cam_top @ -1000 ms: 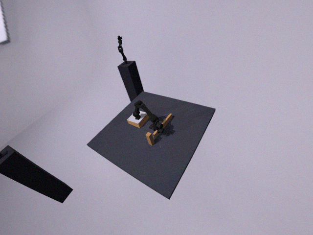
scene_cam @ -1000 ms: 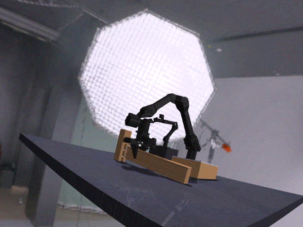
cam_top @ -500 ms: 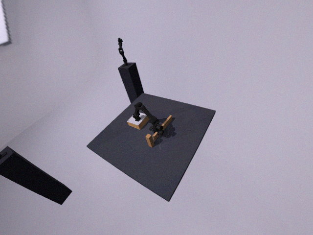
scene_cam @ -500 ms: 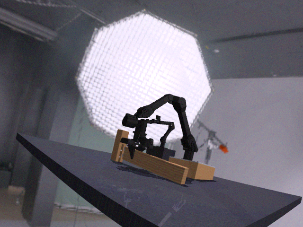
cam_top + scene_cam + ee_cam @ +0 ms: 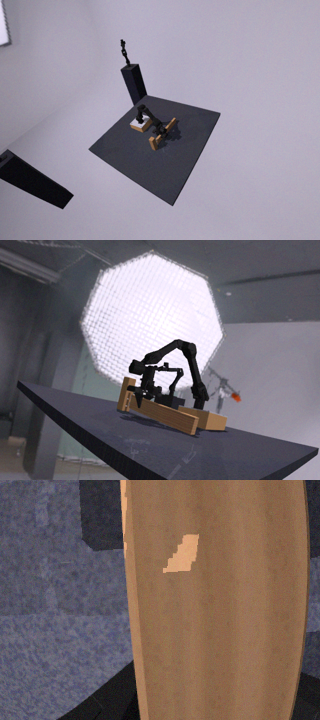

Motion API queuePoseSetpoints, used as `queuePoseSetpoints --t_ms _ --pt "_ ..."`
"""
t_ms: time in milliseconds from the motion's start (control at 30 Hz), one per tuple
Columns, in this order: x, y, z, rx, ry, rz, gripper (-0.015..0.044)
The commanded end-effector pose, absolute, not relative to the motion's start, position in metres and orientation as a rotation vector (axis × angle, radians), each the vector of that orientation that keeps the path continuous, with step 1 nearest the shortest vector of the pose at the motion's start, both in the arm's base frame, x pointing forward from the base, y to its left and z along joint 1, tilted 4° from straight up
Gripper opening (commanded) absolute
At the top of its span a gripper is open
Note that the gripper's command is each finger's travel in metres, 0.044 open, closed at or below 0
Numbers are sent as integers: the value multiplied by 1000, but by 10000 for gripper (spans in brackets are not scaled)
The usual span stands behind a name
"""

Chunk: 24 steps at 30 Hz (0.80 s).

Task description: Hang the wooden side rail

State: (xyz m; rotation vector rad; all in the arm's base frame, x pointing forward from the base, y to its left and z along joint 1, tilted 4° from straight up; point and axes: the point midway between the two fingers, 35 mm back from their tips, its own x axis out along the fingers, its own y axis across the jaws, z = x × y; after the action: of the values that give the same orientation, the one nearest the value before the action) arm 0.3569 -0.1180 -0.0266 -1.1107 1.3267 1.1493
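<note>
- Evidently the wooden rail (image 5: 171, 124) (image 5: 168, 413) (image 5: 215, 630) is what I have: my jaws are closed on it, narrowed only as far as its thickness allows.
- I grip it near the post end, one of my fingers (image 5: 139, 400) showing down its broad face, presumably because that is the end I must guide.
- Its far end sits low and appears to rest on the worktop (image 5: 139, 170) (image 5: 103, 423) (image 5: 60, 655), while the near end is raised; that slope lets the worktop share the load as I steer the hooks.
- Just beside the raised end stands the headboard post (image 5: 152, 143) (image 5: 122, 397), its slot facing the rail so the hooks can enter. I cannot tell whether both are on their pins.
- I judge this to be final seating: a small lowering if they ride high, then release. Opening too soon could drop the end.
- Outward from there, my arm (image 5: 151, 114) (image 5: 165, 349) arches back to its wooden base block (image 5: 136, 128) (image 5: 217, 422), beside the rail, keeping the body off the work.
</note>
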Motion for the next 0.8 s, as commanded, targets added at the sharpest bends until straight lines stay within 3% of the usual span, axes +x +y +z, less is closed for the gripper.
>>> queuePoseSetpoints --t_ms 0,767 --pt "362 -120 -21 -1127 1318 1137 0" --pt "363 -123 -23 -1127 1318 1137 0"
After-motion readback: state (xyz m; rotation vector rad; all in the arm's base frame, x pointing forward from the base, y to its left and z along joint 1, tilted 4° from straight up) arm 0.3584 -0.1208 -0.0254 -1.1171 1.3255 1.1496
